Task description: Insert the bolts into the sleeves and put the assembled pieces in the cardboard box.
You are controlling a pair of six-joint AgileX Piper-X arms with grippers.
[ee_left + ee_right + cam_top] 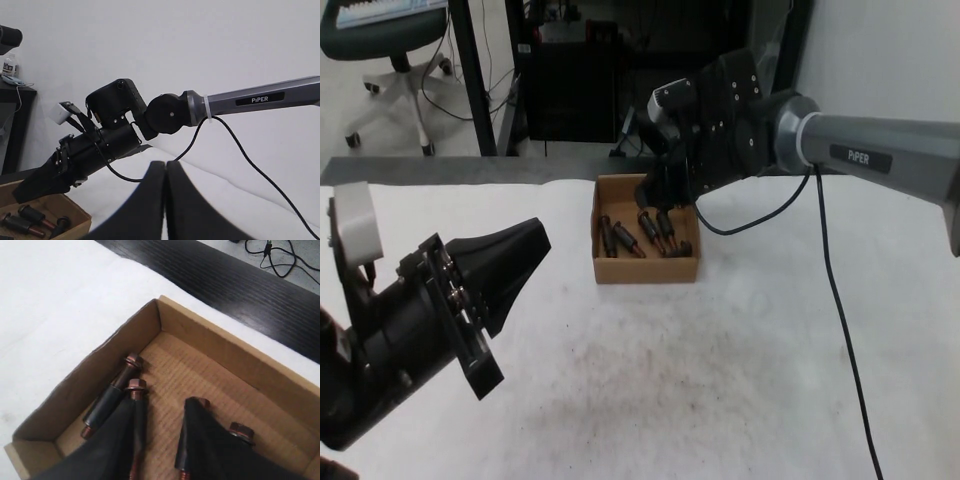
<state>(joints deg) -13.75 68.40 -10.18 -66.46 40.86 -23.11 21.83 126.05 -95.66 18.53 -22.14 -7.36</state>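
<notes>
So the right gripper [162, 412] hangs over the box [227, 347], fingers spread apart with nothing between them. A few sleeved bolts [111, 399] lie on the box floor, one right beside a finger. The left gripper [533, 243] sits at the near left above the white cover [740, 380], fingers pressed together, empty, well apart from the box.

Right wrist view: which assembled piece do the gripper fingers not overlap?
The copper-headed bolt in a dark sleeve lying along the brown cardboard box's wall; the right gripper's black fingers hide part of the others.
</notes>
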